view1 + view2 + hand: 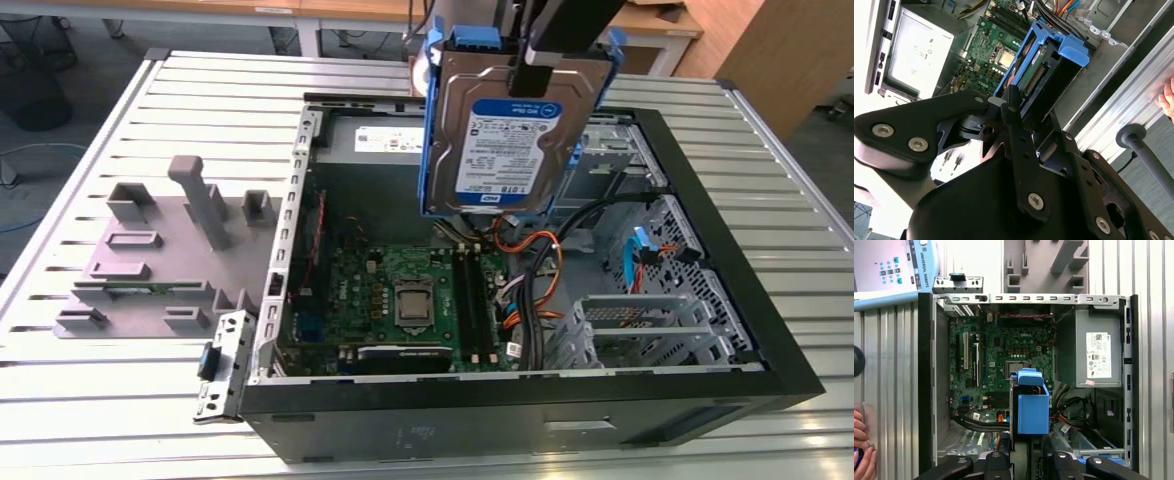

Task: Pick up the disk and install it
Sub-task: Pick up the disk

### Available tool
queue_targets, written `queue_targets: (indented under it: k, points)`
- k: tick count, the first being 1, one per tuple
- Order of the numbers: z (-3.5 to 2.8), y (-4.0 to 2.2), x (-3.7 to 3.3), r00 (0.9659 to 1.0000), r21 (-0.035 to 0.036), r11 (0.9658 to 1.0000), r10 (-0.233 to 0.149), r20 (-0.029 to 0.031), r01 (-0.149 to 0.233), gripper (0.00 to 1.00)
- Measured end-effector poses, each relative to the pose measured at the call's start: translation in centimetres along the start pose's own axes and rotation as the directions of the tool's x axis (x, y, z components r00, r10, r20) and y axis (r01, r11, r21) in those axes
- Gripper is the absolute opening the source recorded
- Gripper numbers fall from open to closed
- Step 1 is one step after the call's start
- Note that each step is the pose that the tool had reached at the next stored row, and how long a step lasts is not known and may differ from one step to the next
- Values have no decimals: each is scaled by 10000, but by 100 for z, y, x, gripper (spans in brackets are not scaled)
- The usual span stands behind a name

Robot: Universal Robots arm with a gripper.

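Note:
The disk [505,140], a silver hard drive with a white-and-blue label and blue carrier rails, hangs upright above the open computer case [754,310]. My gripper [537,72] is shut on its upper edge, one black finger lying over the labelled face. In the second wrist view the fingers [1015,112] clamp the disk [1046,75] edge-on. The first wrist view looks down the blue carrier [1032,407] from the gripper [1029,460], over the motherboard [999,360] and cables.
Inside the case lie the motherboard [400,290], a grey power supply [1094,352], orange and black cables [534,260] and a metal drive cage [641,320]. A grey fixture plate [160,250] lies at the exterior view's left. A person's hand [861,440] rests by the case.

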State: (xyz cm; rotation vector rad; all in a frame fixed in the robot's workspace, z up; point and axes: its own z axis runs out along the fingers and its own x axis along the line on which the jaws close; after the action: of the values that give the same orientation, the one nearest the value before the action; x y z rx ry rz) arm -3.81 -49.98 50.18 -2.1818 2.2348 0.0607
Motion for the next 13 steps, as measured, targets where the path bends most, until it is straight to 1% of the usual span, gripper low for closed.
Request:
queue_targets:
  k: [13]
  points:
    - [7, -2, 34, 10000, 0, 10000, -1, 1, 1, 35]
